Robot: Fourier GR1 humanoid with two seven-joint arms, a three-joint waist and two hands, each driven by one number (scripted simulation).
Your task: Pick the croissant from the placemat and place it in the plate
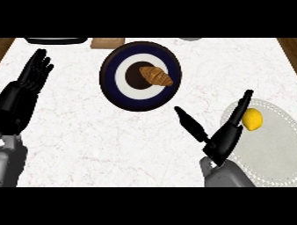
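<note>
A yellow lemon lies on the placemat on the white marble counter, with a tan board and dark dish cut off at the far edge

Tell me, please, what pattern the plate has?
Concentric dark-blue, white and brown rings on the plate, head view.

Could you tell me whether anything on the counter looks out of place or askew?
Nothing stands out. The croissant lies in the plate, slightly right of its centre, and the lemon sits on the placemat.
</note>
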